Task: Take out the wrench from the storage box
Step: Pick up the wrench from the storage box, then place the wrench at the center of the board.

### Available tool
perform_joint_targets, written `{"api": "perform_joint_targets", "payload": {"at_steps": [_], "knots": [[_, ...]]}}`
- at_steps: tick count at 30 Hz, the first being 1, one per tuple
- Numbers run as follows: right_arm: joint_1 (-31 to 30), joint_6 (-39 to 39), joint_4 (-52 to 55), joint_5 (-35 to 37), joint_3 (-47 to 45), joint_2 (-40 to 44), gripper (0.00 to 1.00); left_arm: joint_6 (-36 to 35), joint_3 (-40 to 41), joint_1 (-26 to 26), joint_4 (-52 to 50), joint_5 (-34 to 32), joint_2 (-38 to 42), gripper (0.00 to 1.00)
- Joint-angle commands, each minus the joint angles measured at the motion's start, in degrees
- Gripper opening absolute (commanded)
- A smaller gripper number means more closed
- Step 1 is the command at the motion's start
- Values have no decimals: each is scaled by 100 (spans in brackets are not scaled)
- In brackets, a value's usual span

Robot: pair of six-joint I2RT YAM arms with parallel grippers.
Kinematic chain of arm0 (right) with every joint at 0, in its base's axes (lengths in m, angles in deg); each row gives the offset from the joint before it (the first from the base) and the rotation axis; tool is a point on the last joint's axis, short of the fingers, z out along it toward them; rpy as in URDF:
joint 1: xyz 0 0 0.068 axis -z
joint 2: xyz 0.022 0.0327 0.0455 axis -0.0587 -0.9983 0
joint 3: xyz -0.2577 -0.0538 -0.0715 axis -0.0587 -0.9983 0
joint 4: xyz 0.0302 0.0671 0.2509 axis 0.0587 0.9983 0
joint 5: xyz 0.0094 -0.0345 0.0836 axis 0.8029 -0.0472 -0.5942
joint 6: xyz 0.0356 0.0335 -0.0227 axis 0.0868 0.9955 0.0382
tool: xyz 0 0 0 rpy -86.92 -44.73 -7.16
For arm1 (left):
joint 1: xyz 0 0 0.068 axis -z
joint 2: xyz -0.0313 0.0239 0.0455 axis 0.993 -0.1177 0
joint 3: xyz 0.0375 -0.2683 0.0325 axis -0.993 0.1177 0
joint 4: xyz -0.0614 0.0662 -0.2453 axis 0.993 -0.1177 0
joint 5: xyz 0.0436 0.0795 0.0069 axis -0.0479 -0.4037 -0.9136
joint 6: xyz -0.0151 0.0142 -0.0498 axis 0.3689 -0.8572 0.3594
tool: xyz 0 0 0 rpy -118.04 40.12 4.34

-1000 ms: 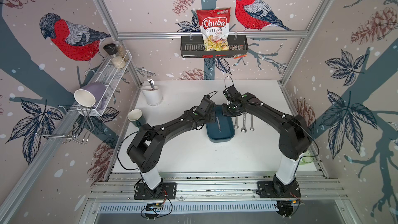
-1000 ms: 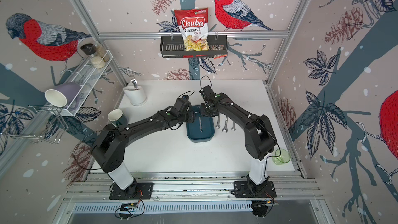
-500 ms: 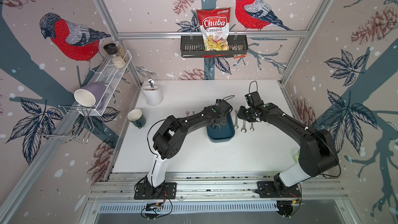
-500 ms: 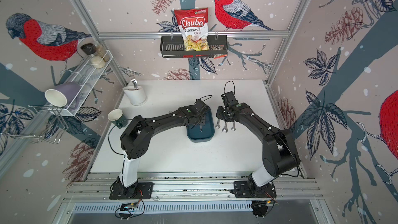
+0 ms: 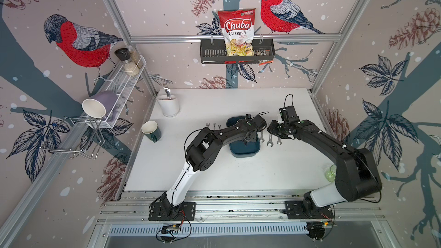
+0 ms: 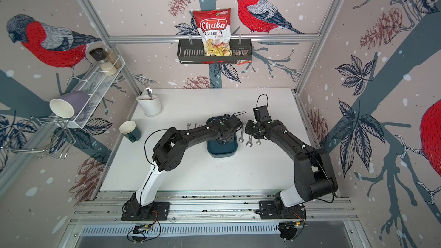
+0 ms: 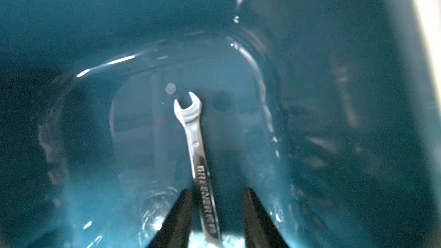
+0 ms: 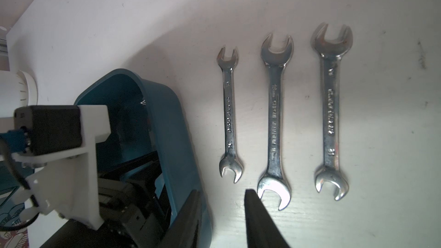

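- top views, task area: the storage box (image 5: 245, 151) sits on the table (image 5: 202, 170) about midway between its left and right edges, with its long side running from far edge to near edge. in both top views the left gripper (image 5: 247, 140) is lowered inside the box. the wrench cannot be made out here because the arm covers it.
- top views, right side: the right gripper (image 5: 270, 128) hangs just beside the box's right wall. it is above a row of three loose wrenches (image 5: 270, 140) that lie on the table between the box and the right edge.
- top views, remainder: three smaller wrenches (image 6: 195, 125) lie on the table on the other side of the box, toward the left edge. a mug (image 5: 151, 131) stands near the left edge. a white cutlery pot (image 5: 169, 108) stands near the far left corner.
- left wrist view: the wrench (image 7: 195, 139) lies flat on the floor of the storage box (image 7: 334, 91), its open-ended head pointing away from the camera. the left gripper (image 7: 217, 190) straddles the shaft. one finger (image 7: 181, 211) is close against the shaft, and the other stands off with a clear gap. the jaws are parted and not clamped on the wrench.
- right wrist view: the right gripper (image 8: 222, 193) has its jaws parted with nothing between them. one finger is over the rim of the storage box (image 8: 176, 139). the other is over bare table, just beside the head of the middle loose wrench (image 8: 274, 120). the three loose wrenches lie parallel and apart from one another.
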Motion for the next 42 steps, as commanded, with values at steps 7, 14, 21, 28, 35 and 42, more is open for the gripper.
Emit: {"api": "perform_joint_targets", "payload": {"at_steps": [7,14,21,28,35,42], "knots": [[204,-80,-198,-231,-243,214,36,-112,-4,-5,-752,1,-17,17],[329,-100,-225,-325,-352,350,36,-214,-49,-90,-759,-78,288,15],[443,-126,-242,-414,-426,463,36,-287,-51,-192,-788,-100,600,15],[525,-144,-251,-483,-484,492,36,-347,-140,-304,-921,-173,868,15],[534,-135,-278,-494,-502,494,36,-418,-119,-548,-1150,-384,1479,15],[534,-126,-293,-510,-502,478,36,-529,794,-1152,-838,-561,2322,15]]}}
